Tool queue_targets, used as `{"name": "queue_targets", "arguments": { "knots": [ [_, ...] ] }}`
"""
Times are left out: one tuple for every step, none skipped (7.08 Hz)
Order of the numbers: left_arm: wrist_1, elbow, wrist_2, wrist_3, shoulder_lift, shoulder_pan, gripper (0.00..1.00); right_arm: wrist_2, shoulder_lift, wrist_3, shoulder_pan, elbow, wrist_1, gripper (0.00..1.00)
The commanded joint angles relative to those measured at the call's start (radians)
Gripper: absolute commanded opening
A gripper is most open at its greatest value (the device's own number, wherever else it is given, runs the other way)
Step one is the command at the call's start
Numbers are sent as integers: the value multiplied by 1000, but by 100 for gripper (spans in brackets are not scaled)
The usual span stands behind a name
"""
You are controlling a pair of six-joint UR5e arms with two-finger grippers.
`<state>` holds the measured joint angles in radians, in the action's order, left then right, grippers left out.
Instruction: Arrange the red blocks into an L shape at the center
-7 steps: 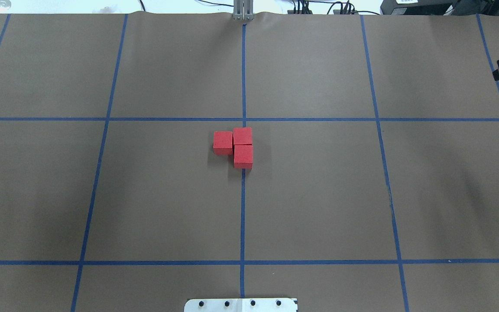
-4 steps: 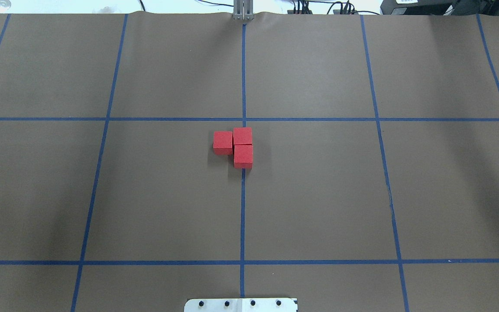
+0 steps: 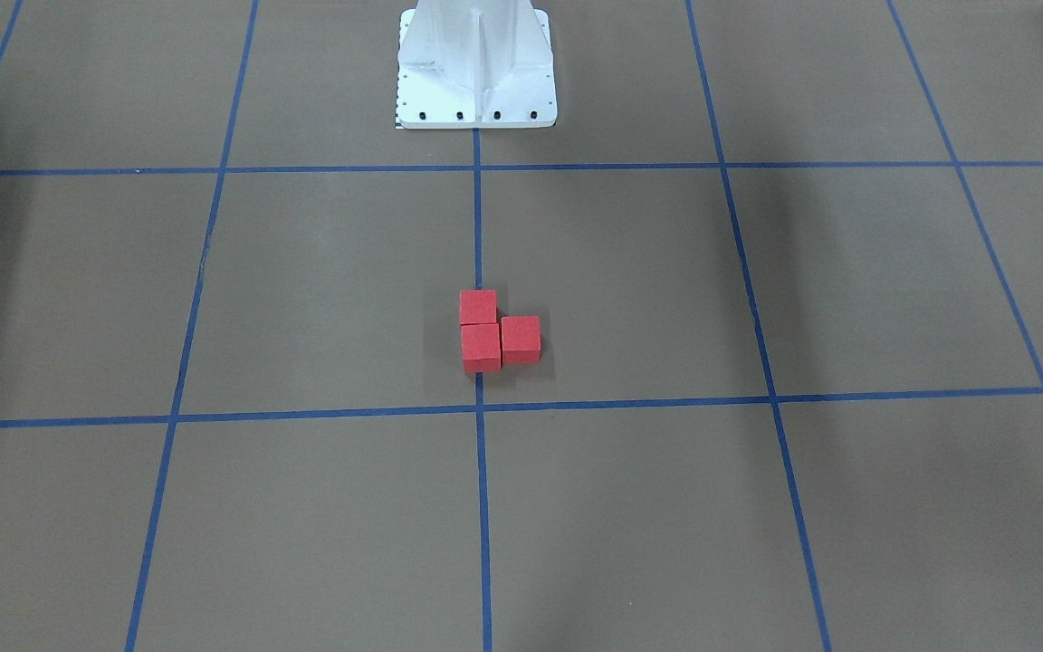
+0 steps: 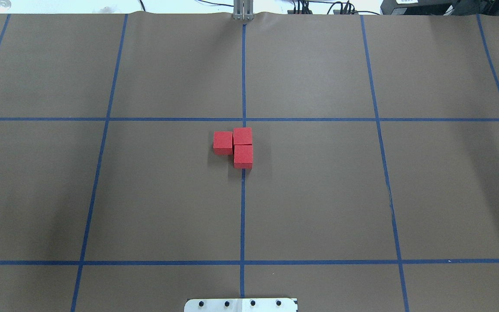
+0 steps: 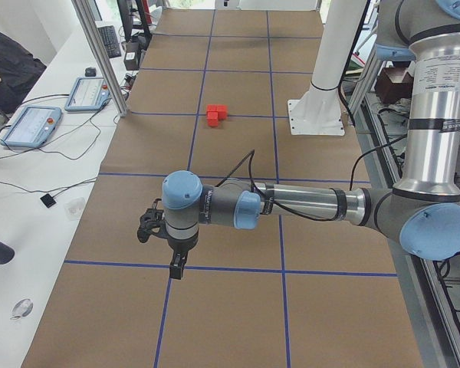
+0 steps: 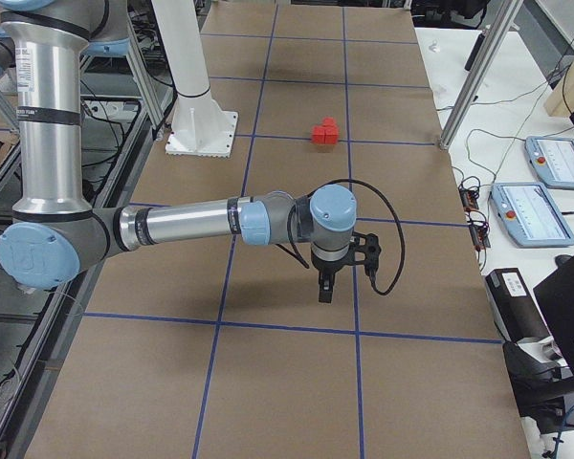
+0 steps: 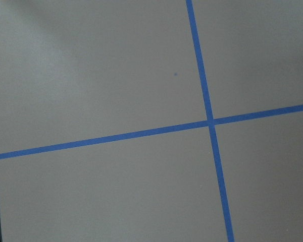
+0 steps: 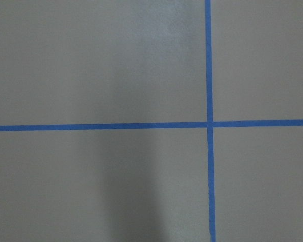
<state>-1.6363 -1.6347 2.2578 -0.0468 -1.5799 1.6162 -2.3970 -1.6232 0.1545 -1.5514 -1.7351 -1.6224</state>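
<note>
Three red blocks [image 4: 222, 141] [image 4: 242, 135] [image 4: 243, 155] sit touching in an L on the brown surface, just below the center [image 4: 244, 119] where the blue tape lines cross. They also show as red blocks [image 3: 481, 346] in the front view and small and far in the side views [image 5: 217, 114] [image 6: 324, 131]. My left gripper [image 5: 175, 268] hangs over the left end of the table, far from the blocks. My right gripper [image 6: 323, 292] hangs over the right end. Both show only in the side views, and both are open.
The white robot base [image 3: 476, 63] stands at the near middle edge. A metal post [image 4: 243, 11] is at the far edge. Teach pendants [image 5: 31, 126] [image 6: 540, 210] and cables lie on the white bench beyond it. A person's sleeve [image 5: 8, 69] shows there.
A dark tip of the right arm at the right edge of the overhead view one second ago has gone out of that view. The blocks have not moved.
</note>
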Motion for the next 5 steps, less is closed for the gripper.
{"name": "queue_targets", "arguments": {
  "knots": [
    [0,-5,2,22,0,-19,100,-5,-4,9,4,-30,1,99],
    [0,-5,0,24,1,-30,100,-4,-4,10,17,-34,1,99],
    [1,-5,2,24,1,-30,100,4,-4,28,58,-43,1,99],
    [1,-10,2,24,1,-32,100,2,-3,43,65,-46,1,99],
    [1,-11,2,24,3,-32,100,2,-4,43,65,-46,1,99]
  ]
}}
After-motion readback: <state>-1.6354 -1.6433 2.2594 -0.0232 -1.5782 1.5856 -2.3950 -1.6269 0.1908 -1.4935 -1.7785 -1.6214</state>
